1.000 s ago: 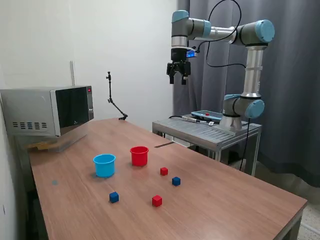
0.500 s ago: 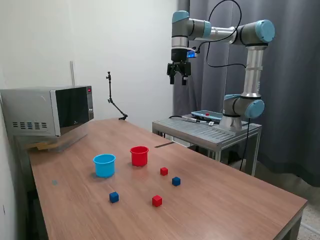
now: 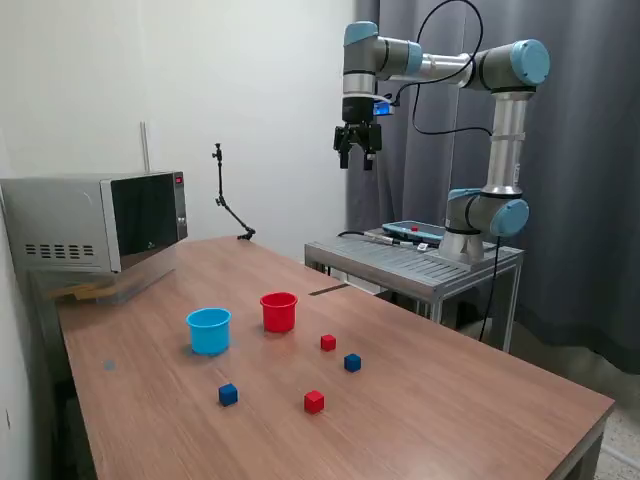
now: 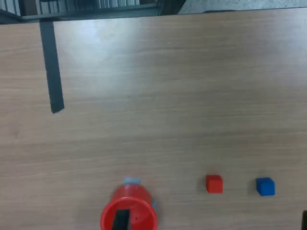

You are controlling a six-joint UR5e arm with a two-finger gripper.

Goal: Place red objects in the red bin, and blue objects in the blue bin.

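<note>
A wooden table (image 3: 420, 400) fills the lower part of the exterior view. Above its far edge, a grey and light blue robot arm (image 3: 500, 120) holds its gripper (image 3: 356, 160) high in the air, pointing down, well apart from everything on the table. The two fingers look wide apart with nothing between them, though they are small in the picture.

On the table, the red cup (image 3: 279, 311) stands upright, and the light blue cup (image 3: 209, 330) stands upright just beside it, toward the exterior view's left. Four small cubes lie nearer the camera, all outside the cups. One red cube (image 3: 328, 342) sits near the red cup, with a blue cube (image 3: 352, 362) close beside it. A second red cube (image 3: 314, 401) and a second blue cube (image 3: 228, 394) lie farther forward, apart from each other.

A silver microwave (image 3: 95, 220) stands at the exterior view's left. No writing on it can be read.

The wrist view looks straight down on the wood: the red cup (image 4: 128, 215), one red cube (image 4: 214, 183), one blue cube (image 4: 265, 186) and a dark strip (image 4: 52, 67) on the tabletop.
</note>
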